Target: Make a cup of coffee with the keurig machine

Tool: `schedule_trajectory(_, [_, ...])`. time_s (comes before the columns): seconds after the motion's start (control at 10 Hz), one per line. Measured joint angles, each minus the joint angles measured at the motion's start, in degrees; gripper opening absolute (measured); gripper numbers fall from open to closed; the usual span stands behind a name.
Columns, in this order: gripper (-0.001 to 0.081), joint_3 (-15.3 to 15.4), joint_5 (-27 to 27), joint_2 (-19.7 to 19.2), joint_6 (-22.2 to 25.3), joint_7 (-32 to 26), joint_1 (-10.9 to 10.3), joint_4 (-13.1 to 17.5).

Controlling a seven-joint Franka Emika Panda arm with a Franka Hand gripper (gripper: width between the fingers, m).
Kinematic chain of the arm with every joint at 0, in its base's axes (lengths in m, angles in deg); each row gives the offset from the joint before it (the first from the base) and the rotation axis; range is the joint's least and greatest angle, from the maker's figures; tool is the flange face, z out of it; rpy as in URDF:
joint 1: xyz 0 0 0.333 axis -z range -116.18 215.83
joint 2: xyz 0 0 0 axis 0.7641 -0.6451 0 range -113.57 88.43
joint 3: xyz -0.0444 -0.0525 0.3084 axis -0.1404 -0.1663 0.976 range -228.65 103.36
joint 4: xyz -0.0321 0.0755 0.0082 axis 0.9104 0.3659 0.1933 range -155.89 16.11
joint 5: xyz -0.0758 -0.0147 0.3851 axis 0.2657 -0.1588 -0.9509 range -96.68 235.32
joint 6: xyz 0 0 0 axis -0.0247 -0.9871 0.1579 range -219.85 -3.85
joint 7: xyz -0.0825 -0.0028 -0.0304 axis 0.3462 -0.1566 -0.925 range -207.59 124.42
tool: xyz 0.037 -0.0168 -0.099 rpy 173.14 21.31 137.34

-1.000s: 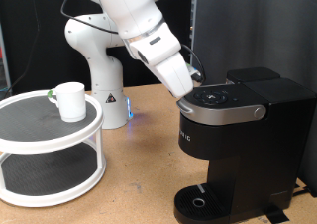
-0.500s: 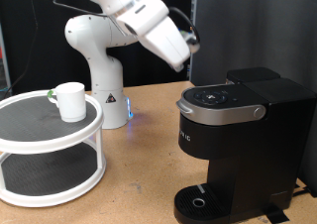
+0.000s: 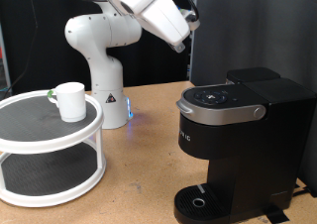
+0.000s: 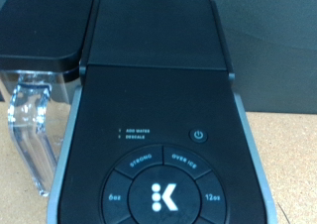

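Coffee machine [image 3: 243,135] sits on the desk [image 3: 149,125] directly below the raised tool [image 3: 188,31]; whether its fingers are apart I cannot tell. Cup [image 3: 70,101] waits well apart on the white stand [image 3: 50,150].

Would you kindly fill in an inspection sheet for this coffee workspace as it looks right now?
Surface: brown table, bare between the stand and the machine.
Job's things: keurig machine at the exterior view's right, lid closed, nothing on its drip base; cup upright on the top tier of a white two-tier stand at the left.
Clutter: small green item beside the cup, too small to identify.
Gripper: whether the fingers are apart cannot be told; the arm is raised above the machine, and the wrist view looks down on its button panel.
Cables: dark cable along the arm.
Surroundings: black backdrop; white robot base.
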Motion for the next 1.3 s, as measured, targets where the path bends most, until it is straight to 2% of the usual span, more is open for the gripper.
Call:
schedule_trajectory(0.2, [0.0002,-0.1,3.7,-0.1,1.8,0.1,0.2,0.3])
schedule_trajectory(0.4, [0.0002,-1.0,9.0,-0.8,10.8,0.3,0.6,2.8])
schedule_trajectory(0.6, [0.0002,-2.1,10.3,-2.0,16.8,0.2,0.8,5.3])
schedule_trajectory(0.7, [0.0002,-2.0,10.3,-2.0,16.1,0.2,0.8,5.1])
schedule_trajectory(0.9, [0.0002,-1.3,5.0,0.3,2.5,4.3,0.9,0.4])
schedule_trajectory(1.0, [0.0002,-1.4,1.2,2.4,-2.6,6.5,1.1,-2.3])
schedule_trajectory(1.1, [0.0002,-1.8,-1.3,4.5,-3.8,7.6,1.6,-4.4])
schedule_trajectory(1.3, [0.0002,-3.8,-1.3,7.9,0.6,7.3,2.7,-6.0])
